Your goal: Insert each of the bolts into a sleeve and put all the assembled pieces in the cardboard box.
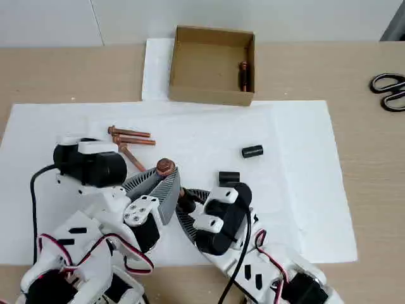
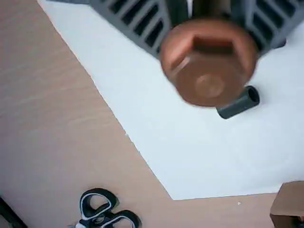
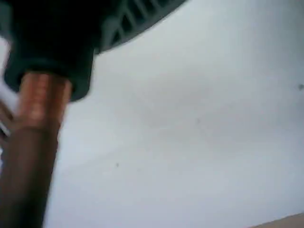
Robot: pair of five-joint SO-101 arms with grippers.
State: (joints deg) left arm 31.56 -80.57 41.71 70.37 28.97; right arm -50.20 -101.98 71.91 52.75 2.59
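Copper hex-head bolt (image 2: pixel 209 61) in black sleeve (image 3: pixel 47 52)

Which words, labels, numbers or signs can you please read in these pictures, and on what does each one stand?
No text can be read in these pictures.
The cardboard box, white paper, scissors and loose sleeve show no print.
The head of the bolt and the held sleeve are too blurred to tell whether they bear any mark.
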